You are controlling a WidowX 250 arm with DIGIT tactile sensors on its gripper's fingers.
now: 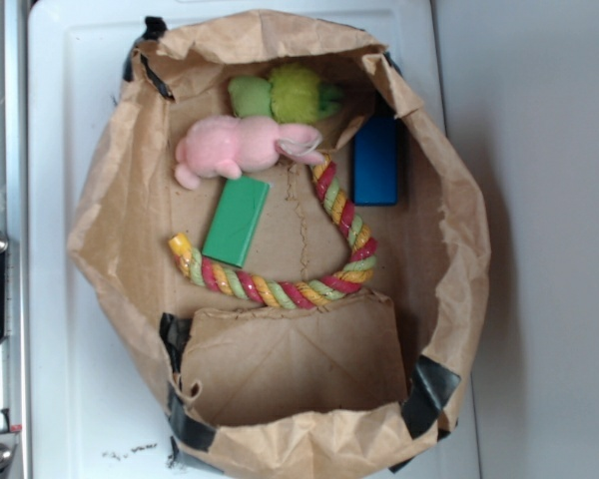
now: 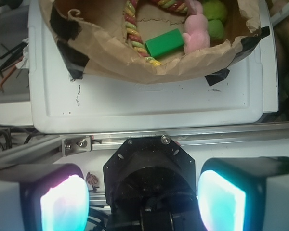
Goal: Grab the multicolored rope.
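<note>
Gripper (image 2: pixel 143 192) sits well back from the bag (image 1: pixel 120 180), over the rail beside the white tray (image 2: pixel 149 106); pads (image 2: pixel 62 204) spread wide apart, nothing between them. It doesn't show in the exterior view.

Rope (image 1: pixel 280 289) lies on the bag floor in a J-curve. Yellow end sits near the green block (image 1: pixel 237 221), then the rope runs along the bottom fold and bends up past the blue block (image 1: pixel 376 160) toward the pink toy (image 1: pixel 235 147). Green toy (image 1: pixel 290 95) is beyond that, by the far wall.

Judgement: step in hand is the approach, grasp not yet started.

How I'd do it:
- Target the bottom run, roughly mid-span. It looks like the clearest stretch, apart from both blocks and the toys.
- Come over the bag wall with height to spare; the paper rim stands up and would snag or drag.
- Set the jaws across the rope, not along it.
- Descend straight, close once the pads straddle it.
- Avoid the yellow end: green block is just beside it, a pad could land on the block.
- Avoid the upper end: it touches or tucks under the pink toy; can't tell which.
</note>
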